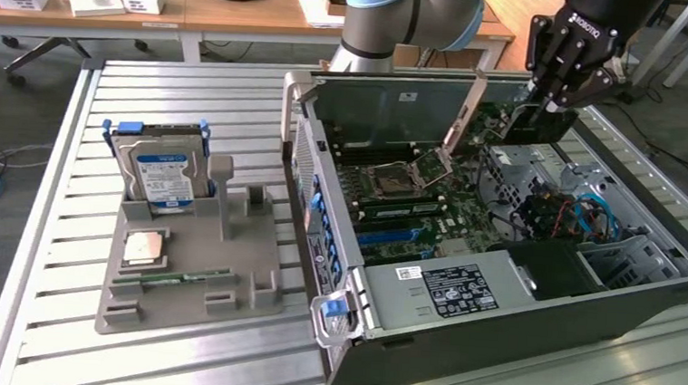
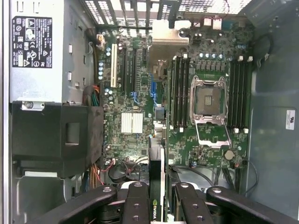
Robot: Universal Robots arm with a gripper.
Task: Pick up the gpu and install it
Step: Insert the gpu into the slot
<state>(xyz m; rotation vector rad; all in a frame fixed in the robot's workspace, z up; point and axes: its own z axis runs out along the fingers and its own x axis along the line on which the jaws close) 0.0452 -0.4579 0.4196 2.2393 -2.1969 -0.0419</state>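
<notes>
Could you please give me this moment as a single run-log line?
gripper: shut on gpu | gpu: held edge-on over motherboard | place: inside open computer case | seated: not yet

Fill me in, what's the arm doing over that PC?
The arm's gripper is shut on the graphics card, holding it edge-on over the motherboard in the open computer case. I can't tell whether it touches a slot. On the exterior view's left, the hard drive stands in the parts tray.
</notes>
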